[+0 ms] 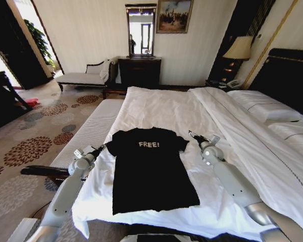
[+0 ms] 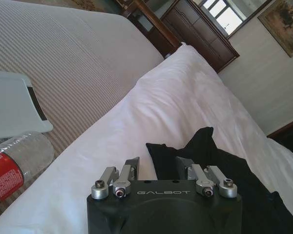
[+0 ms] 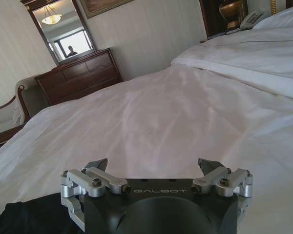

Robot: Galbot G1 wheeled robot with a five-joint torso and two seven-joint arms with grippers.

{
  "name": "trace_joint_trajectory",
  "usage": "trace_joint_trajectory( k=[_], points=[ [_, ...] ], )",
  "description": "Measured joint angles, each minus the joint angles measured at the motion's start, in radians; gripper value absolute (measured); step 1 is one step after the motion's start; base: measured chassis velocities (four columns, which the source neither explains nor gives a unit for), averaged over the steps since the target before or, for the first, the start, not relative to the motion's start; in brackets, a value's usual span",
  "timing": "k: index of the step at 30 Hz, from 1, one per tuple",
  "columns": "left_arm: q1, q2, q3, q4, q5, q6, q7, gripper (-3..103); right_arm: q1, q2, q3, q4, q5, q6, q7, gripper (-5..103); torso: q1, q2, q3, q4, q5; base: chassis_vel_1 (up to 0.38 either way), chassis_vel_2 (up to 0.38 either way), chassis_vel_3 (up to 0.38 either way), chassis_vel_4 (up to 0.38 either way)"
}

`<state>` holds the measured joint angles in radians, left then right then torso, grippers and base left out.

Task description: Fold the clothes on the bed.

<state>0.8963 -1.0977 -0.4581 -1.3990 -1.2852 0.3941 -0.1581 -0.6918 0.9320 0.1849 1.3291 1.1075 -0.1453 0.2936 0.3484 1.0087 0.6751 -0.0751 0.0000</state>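
The clothes are one black T-shirt (image 1: 149, 171) with white "FREE!" lettering, lying flat and spread out on the white bed (image 1: 166, 108) near its foot. My left gripper (image 1: 98, 149) is at the shirt's left sleeve. In the left wrist view the left gripper (image 2: 157, 163) is open, and the edge of the black sleeve (image 2: 202, 146) reaches in between its fingers. My right gripper (image 1: 192, 135) is just off the right sleeve, over the white sheet. In the right wrist view the right gripper (image 3: 154, 163) is open with nothing in it, and the shirt (image 3: 29, 214) is off to one side.
A pale ribbed bench (image 1: 91, 131) runs along the bed's left side, with a red-labelled plastic bottle (image 2: 14, 165) and a white object (image 2: 10, 105) on it. Pillows (image 1: 265, 106) lie far right. A dark dresser (image 1: 139, 70) and chaise (image 1: 86, 75) stand by the back wall.
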Motion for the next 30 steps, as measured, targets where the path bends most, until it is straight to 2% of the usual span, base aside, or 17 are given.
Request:
trace_joint_trajectory(
  k=[6,8,17,18,21,23,25,30],
  points=[
    [-0.014,-0.009,0.007,0.016,0.016,-0.003,0.006,40,-0.006,-0.001,0.003,0.005,0.0,-0.001,0.002,100,0.0,0.0,0.0,-0.0001,0.0,0.0,0.0,0.0,0.0],
    [-0.018,-0.012,0.009,0.023,0.024,-0.004,0.008,32,-0.009,-0.003,0.005,0.005,0.0,-0.001,0.002,100,0.0,0.0,0.0,-0.0002,0.0,0.0,0.0,0.0,0.0],
    [-0.029,-0.016,0.014,0.041,0.041,-0.008,0.016,30,-0.021,-0.004,0.015,0.009,-0.001,-0.001,0.003,100,0.0,0.0,0.0,-0.0001,0.0,0.0,0.0,0.0,0.0],
    [-0.03,-0.016,0.014,0.041,0.042,-0.008,0.016,27,-0.022,-0.004,0.016,0.009,-0.001,-0.001,0.003,100,0.0,0.0,0.0,-0.0001,0.0,0.0,0.0,0.0,0.0],
    [-0.03,-0.016,0.015,0.043,0.048,-0.01,0.019,11,-0.026,-0.004,0.019,0.009,-0.002,-0.001,0.003,100,0.0,0.0,0.0,-0.0001,0.0,0.0,0.0,0.0,0.0],
    [-0.031,-0.017,0.015,0.044,0.048,-0.011,0.019,11,-0.026,-0.004,0.02,0.008,-0.002,-0.001,0.002,100,0.0,0.0,0.0,-0.0001,0.0,0.0,0.0,0.0,0.0],
    [-0.033,-0.017,0.015,0.044,0.048,-0.012,0.019,2,-0.027,-0.005,0.021,0.009,-0.002,-0.001,0.002,100,0.0,0.0,0.0,-0.0001,0.0,0.0,0.0,0.0,0.0],
    [-0.033,-0.018,0.013,0.042,0.05,-0.013,0.019,0,-0.028,-0.006,0.021,0.01,-0.002,-0.001,0.003,100,0.0,0.0,0.0,-0.0001,0.0,0.0,0.0,0.0,0.0]
  ],
)
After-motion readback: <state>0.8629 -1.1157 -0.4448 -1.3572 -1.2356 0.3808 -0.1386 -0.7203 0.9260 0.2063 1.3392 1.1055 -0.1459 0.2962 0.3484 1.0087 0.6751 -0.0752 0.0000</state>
